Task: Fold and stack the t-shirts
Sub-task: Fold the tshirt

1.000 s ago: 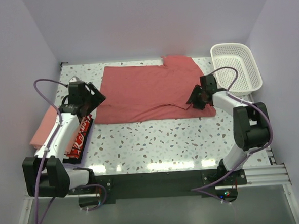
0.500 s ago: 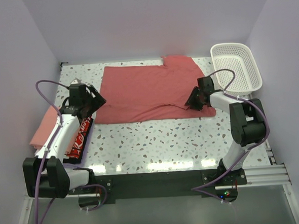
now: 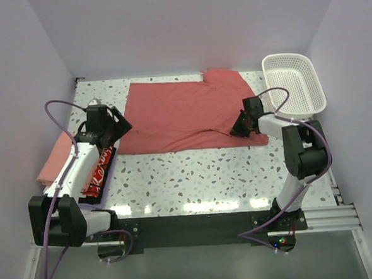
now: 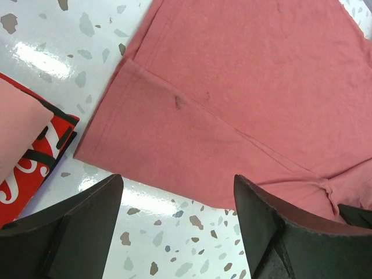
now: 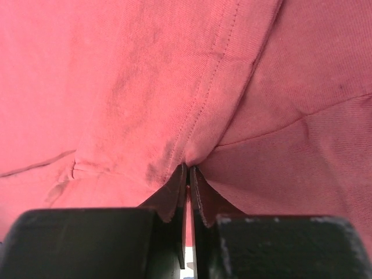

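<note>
A brick-red t-shirt [image 3: 184, 114] lies spread flat on the speckled table. My right gripper [image 3: 238, 129] sits at its near right part, where a sleeve fold meets the body. In the right wrist view the jaws [image 5: 188, 168] are shut, pinching a pucker of the red fabric [image 5: 174, 75]. My left gripper [image 3: 119, 126] hovers at the shirt's left edge, open, with only bare table between its fingers [image 4: 75, 232]. The left wrist view shows the shirt's near left corner [image 4: 232, 93] just ahead of that gripper [image 4: 177, 192]. A folded salmon-pink t-shirt [image 3: 54, 157] lies at the far left.
A white lattice basket [image 3: 293, 85] stands at the back right, close behind the right arm. A red printed pack [image 3: 99, 173] lies under the left arm beside the pink shirt [image 4: 14, 128]. Purple walls enclose the table on three sides.
The right gripper's jaws have shut on the red shirt's fabric, and it edged slightly left. The left gripper has stayed open and almost still.
</note>
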Controlling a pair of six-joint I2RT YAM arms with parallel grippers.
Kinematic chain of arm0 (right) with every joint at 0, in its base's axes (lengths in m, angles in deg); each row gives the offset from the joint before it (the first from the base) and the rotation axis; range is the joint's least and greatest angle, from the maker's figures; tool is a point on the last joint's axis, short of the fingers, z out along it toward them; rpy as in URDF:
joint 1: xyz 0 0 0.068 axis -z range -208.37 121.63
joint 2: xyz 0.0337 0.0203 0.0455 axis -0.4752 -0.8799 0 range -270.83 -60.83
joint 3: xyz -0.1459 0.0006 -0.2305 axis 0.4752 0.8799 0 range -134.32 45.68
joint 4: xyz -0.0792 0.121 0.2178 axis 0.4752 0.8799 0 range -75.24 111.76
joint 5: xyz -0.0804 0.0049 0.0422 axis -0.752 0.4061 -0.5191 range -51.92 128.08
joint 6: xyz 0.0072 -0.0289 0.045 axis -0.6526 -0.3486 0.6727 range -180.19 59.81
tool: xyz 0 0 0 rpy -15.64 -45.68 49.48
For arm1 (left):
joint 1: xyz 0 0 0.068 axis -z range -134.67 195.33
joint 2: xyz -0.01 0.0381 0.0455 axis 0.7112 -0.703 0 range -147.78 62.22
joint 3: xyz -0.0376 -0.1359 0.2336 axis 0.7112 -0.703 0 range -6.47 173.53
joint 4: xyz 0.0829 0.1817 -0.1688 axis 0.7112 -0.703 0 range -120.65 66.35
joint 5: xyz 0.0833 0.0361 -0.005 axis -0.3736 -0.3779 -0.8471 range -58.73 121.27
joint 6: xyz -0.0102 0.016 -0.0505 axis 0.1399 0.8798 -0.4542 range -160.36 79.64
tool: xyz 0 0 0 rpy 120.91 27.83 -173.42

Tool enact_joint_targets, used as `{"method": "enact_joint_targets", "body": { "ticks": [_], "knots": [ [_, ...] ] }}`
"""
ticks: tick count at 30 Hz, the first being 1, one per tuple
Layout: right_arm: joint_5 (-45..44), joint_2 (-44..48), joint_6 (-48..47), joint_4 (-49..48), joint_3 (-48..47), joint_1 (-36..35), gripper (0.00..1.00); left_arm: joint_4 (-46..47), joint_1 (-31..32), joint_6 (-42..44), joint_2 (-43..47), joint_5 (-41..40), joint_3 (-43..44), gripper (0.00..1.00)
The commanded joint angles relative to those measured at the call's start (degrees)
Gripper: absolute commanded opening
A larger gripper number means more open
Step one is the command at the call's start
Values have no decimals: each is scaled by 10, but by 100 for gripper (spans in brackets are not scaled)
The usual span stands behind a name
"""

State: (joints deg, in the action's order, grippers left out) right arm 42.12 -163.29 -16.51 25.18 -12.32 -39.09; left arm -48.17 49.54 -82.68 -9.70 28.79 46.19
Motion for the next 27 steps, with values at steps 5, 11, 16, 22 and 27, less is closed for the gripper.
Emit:
{"method": "enact_joint_targets", "body": {
  "ticks": [5, 11, 16, 22, 27],
  "knots": [
    [-2, -18, 0, 3, -63, -10, 0, 20, 1, 10, 2, 9, -4, 81],
    [0, -47, -6, 21, -133, -16, 0, 23, 0, 8, -2, 16, -5, 81],
    [12, -98, -19, 38, -208, -23, 0, 22, 0, 8, -9, 19, -1, 81],
    [13, -142, -37, 47, -272, -38, 0, 20, 0, 9, -14, 22, 4, 81],
    [18, -179, -53, 50, -309, -47, 0, 18, 0, 8, -19, 22, 2, 81]
  ]
}}
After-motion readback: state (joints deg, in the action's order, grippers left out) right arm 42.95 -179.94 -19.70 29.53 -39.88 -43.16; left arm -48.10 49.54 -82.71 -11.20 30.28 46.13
